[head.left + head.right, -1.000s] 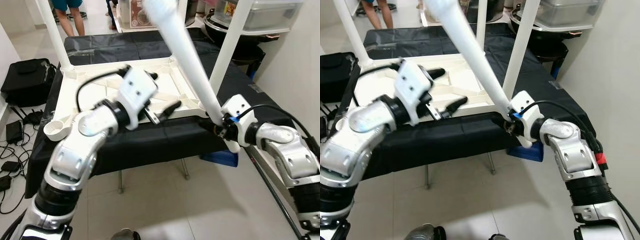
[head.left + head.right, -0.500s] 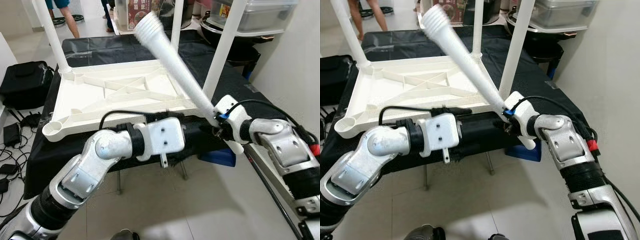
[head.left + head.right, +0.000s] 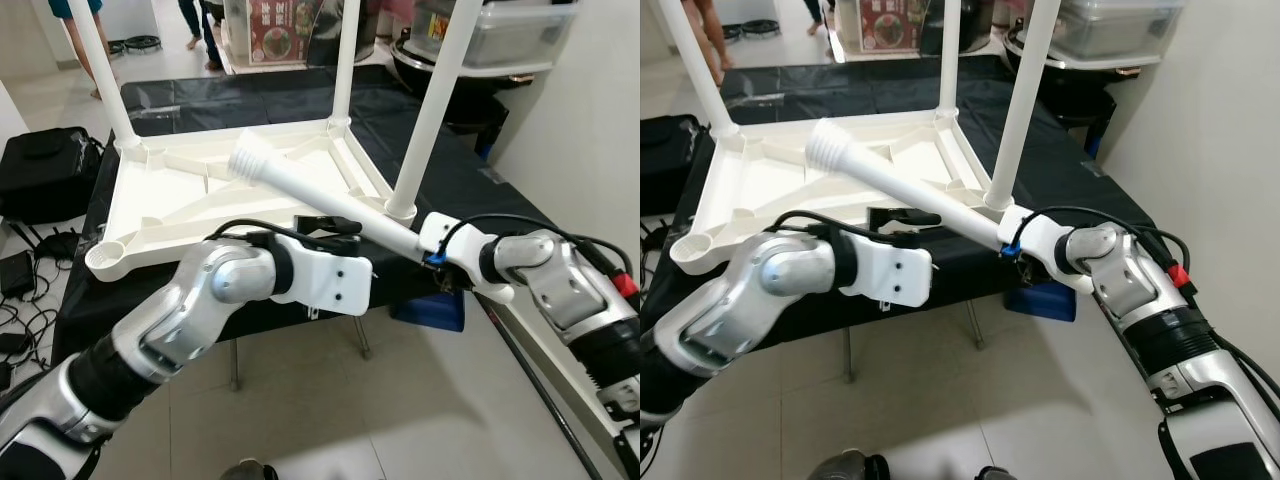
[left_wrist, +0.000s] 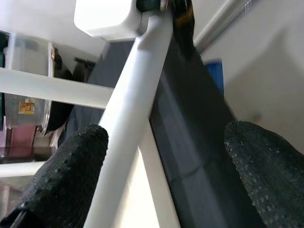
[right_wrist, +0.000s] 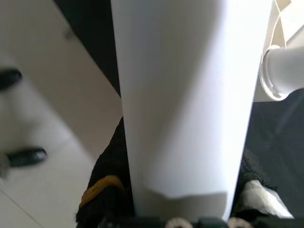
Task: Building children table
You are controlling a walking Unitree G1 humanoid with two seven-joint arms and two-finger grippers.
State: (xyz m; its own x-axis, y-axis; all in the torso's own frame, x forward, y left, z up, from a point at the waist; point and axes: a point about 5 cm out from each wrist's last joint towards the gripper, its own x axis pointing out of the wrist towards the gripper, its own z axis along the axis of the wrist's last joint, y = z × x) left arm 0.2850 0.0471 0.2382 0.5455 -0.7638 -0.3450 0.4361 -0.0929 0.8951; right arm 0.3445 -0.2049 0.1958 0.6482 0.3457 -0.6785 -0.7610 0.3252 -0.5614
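A black-draped counter (image 3: 240, 95) carries the upturned white plastic tabletop (image 3: 160, 195), three legs fitted, its near-left socket empty. The right tool (image 5: 178, 199) is clamped on the loose white threaded table leg (image 3: 320, 200), which slants over the tabletop. The left tool (image 3: 325, 222) gapes wide beside the shaft, holding nothing; a careless handover could swing the leg into the standing ones.

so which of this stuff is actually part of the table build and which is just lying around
Part of the job:
- loose white leg, held in the right tool
- upturned white tabletop with three legs fitted
- left tool, open beside the leg

Lying about:
- black bag
- blue box under the bench
- plastic storage bin
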